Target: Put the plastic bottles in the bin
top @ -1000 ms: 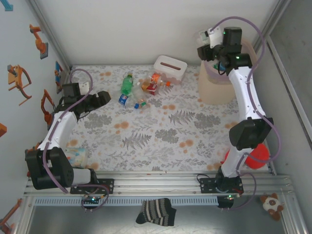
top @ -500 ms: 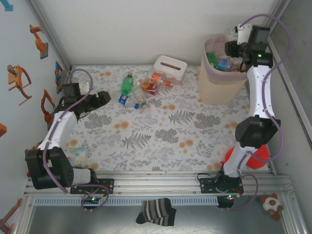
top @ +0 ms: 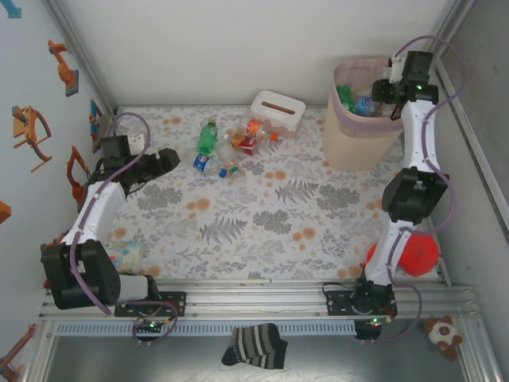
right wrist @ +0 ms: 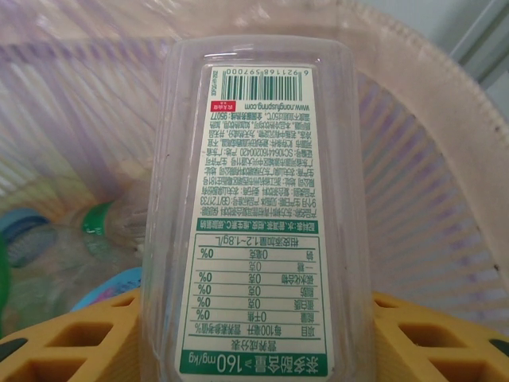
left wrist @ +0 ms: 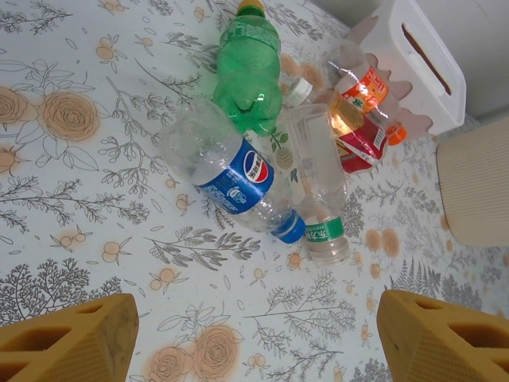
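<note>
Floral cloth (top: 262, 207) covers the table where two robot arms are bolted to a metal rail, with a striped sock (top: 254, 346) lying on the ledge in front of them. A red ball (top: 419, 253) sits near the base of the right arm. Further in, the left gripper (top: 163, 161) hangs over the cloth with its yellow fingers (left wrist: 71, 342) spread wide and nothing between them. Just beyond it lies a small heap of plastic bottles (top: 229, 147): a green bottle (left wrist: 249, 76), a clear blue-capped bottle (left wrist: 231, 175) resting against it, a clear green-labelled bottle (left wrist: 318, 183) and an orange-labelled bottle (left wrist: 358, 111) touching one another. A white tissue box (top: 278, 111) stands behind the heap. At the far right corner, the beige bin (top: 362, 139), lined with a pink bag, already holds several bottles (top: 358, 102). The right gripper (top: 387, 86) is above the bin's rim, clamped on a clear white-labelled bottle (right wrist: 254, 199) that is over the bin's opening.
</note>
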Controlling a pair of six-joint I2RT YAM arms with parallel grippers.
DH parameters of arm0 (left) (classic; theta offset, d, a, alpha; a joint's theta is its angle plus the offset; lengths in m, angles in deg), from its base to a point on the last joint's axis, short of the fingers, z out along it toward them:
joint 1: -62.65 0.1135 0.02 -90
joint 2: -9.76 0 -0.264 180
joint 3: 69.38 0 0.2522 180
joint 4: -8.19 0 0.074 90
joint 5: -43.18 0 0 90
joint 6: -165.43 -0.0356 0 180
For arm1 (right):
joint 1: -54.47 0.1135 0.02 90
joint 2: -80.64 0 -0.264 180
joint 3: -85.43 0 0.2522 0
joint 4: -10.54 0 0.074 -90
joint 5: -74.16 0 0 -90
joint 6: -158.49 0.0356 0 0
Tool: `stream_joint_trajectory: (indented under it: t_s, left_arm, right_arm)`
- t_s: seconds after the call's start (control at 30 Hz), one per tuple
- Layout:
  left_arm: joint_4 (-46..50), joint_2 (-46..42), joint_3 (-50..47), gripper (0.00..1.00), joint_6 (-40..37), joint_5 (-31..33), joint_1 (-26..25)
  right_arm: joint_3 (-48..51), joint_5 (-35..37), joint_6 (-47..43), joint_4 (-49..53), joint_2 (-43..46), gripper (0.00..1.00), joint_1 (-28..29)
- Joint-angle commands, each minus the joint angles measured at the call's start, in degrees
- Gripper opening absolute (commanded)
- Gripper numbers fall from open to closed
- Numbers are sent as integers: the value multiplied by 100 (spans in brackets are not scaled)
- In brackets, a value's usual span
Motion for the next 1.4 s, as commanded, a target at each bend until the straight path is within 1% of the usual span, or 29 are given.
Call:
stream_joint_trajectory:
  t_s: [0.0,0.13,0.27,0.37,0.53,0.63,0.8,1.13,1.2,1.3,1.37]
  left_arm:
    - [13,-25,147,79,5,-104,44]
    - [15,-46,139,79,6,-99,44]
    - [15,-64,132,78,0,-95,44]
    - [10,-48,132,79,5,-99,44]
    - [12,-46,132,78,5,-104,44]
    - [13,-50,131,78,5,-95,44]
    - [15,-45,132,78,5,-99,44]
    - [7,-41,131,79,10,-104,44]
    - [11,-50,132,79,13,-104,44]
    - [16,-55,132,78,14,-107,44]
    - [14,-55,122,78,14,-105,44]
  right_arm:
    - [75,339,345,-43,3,56,2]
    - [298,534,614,-61,-75,55,3]
    - [637,660,821,-206,-24,57,3]
    - [815,704,915,-298,47,63,2]
    - [667,757,1057,-328,224,73,20]
    - [452,778,1114,-241,351,77,41]
    - [345,796,1101,-227,647,80,123]
    - [282,804,1012,-154,1088,80,296]
    - [227,717,1069,-93,1099,78,303]
    - [166,344,1249,-8,1075,69,308]
    - [139,120,1367,58,1019,66,303]
